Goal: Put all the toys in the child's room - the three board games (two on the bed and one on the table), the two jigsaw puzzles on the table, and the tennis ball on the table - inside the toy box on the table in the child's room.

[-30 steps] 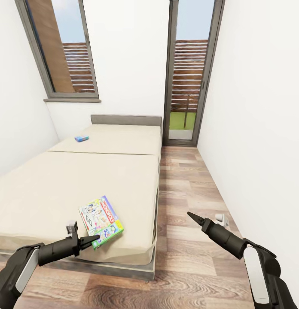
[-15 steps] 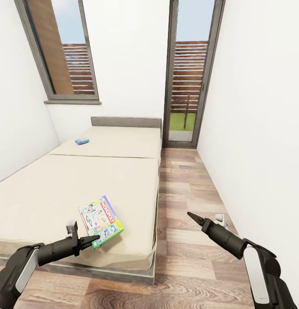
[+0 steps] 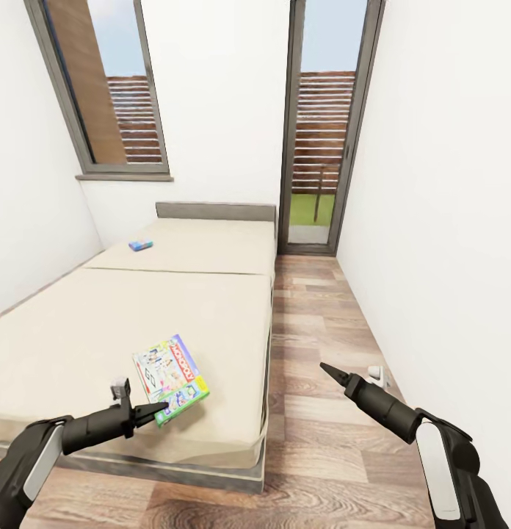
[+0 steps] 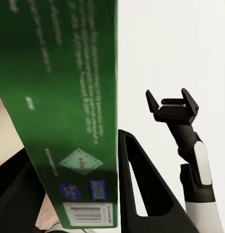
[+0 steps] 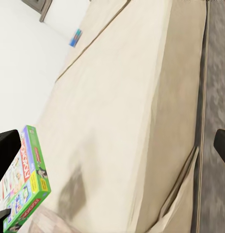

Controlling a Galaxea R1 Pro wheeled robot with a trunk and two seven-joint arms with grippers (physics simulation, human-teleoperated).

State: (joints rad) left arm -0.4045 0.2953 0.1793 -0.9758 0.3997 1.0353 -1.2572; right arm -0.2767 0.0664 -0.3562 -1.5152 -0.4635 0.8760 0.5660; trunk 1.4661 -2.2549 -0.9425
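Note:
The white-green Monopoly board game (image 3: pixel 169 377) hangs tilted just above the near corner of the beige bed (image 3: pixel 138 308), with my left gripper (image 3: pixel 157 408) shut on its near edge. In the left wrist view its narrow green side shows between the fingers (image 4: pixel 136 189). It casts a shadow on the mattress (image 5: pixel 132 97) in the right wrist view, where the box (image 5: pixel 25 179) shows again. A small blue board game (image 3: pixel 140 245) lies far up the bed near the headboard. My right gripper (image 3: pixel 326 368) hovers over the floor, open (image 4: pixel 171 97) and holding nothing.
A strip of wood-plank floor (image 3: pixel 314 330) runs between the bed and the right white wall. A glass door (image 3: pixel 318 132) stands at its far end, a tall window (image 3: pixel 109 88) at the back left. A small white camera (image 3: pixel 376 374) sits on my right gripper.
The whole picture has shifted a little, so the camera moved. My left gripper keeps hold of the Monopoly box at nearly the same spot. The right arm has not moved.

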